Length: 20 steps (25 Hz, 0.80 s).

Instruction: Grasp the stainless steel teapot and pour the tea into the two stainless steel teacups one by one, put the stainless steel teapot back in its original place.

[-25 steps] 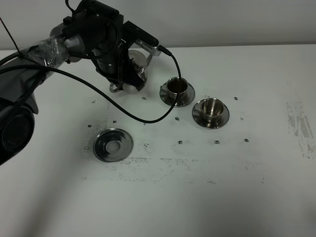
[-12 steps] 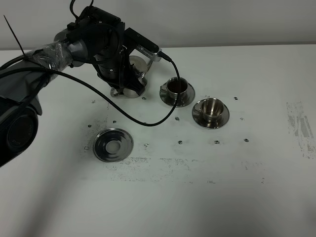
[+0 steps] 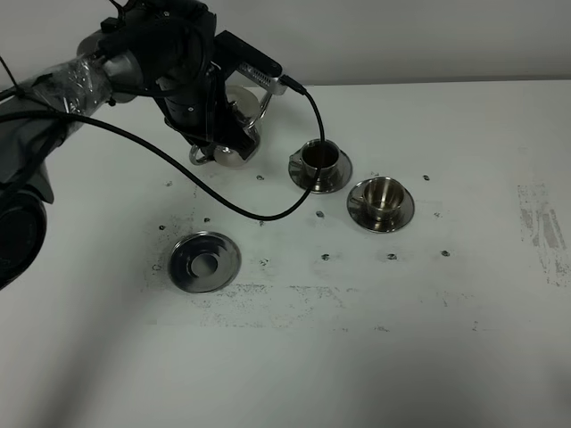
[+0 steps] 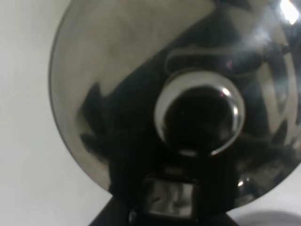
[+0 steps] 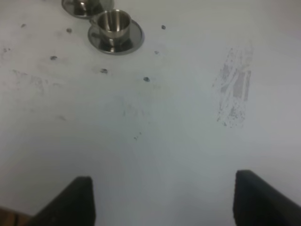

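The left arm [image 3: 192, 89] has drawn the teapot [image 3: 243, 105] back and a touch higher over the last second, so it now hangs a little farther from the cups than it did. Its jaws are hidden under the wrist from up high, and the arm's own camera is filled with the pot's domed lid and knob [image 4: 200, 117]. They look clamped tight on the teapot, most likely at its handle, though I cannot see the contact itself.

The nearer cup [image 3: 319, 159] holds dark tea [image 3: 319, 157] and sits on its saucer just as it did. The second cup [image 3: 382, 192] beside it shows only bright steel inside, so it looks empty to me. The round coaster [image 3: 205, 261] lies bare on the surface [image 3: 401, 339], well apart from the pot and nearer the front.

I take it the first pour is finished and the pot is being righted or repositioned. The second cup has yet to be filled, and only then does the pot go back on the coaster. That reach has to pass the full cup, which a low spout could clip.

The right arm's jaws stand wide with nothing between the fingertips [image 5: 84, 202], idle over bare surface short of the cups
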### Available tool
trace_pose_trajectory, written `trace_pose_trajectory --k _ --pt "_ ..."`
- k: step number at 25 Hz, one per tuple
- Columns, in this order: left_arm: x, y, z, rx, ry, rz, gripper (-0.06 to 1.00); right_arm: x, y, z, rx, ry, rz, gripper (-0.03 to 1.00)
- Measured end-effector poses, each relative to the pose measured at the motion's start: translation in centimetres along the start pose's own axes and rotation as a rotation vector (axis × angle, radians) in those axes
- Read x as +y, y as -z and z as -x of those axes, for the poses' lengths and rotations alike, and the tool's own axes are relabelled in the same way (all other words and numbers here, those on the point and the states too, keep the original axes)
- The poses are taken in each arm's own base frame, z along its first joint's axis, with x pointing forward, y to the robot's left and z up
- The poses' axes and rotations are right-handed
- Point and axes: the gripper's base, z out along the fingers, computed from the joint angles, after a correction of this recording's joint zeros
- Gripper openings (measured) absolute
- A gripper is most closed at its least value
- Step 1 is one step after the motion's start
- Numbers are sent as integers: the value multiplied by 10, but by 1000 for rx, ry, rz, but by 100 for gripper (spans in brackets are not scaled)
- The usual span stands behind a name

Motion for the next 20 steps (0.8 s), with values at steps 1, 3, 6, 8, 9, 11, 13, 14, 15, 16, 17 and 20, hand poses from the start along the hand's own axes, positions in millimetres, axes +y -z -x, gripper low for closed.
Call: trace_pose_trajectory --k 1,3,6,8,9,11,13,14,15,16,17,20 --pt "-1 6 0 -1 -8 1 17 0 0 0 0 -3 5 59" --pt "-3 20 -1 -9 -23 3 17 0 0 0 0 -3 5 59" --pt "-3 38 -3 -15 -24 0 17 0 0 0 0 -3 5 59" --pt "-4 50 -4 -25 -26 3 17 0 0 0 0 -3 5 59" --pt "-6 55 -5 -30 -29 3 17 0 0 0 0 -3 5 59" --pt "-12 64 -5 -35 -41 1 17 0 0 0 0 0 0 59" --pt "-23 70 -4 -30 -65 -3 17 0 0 0 0 0 0 59" --pt "-29 72 -3 -28 -77 -6 17 0 0 0 0 0 0 59" --pt "-36 73 -2 -30 -94 -10 17 0 0 0 0 -3 5 59" --pt "-45 75 0 -33 -112 -13 17 0 0 0 0 -3 5 59" --pt "-52 77 2 -37 -129 -16 17 0 0 0 0 0 0 59" --pt "-82 83 7 -59 -193 -25 17 0 0 0 0 -3 5 59"
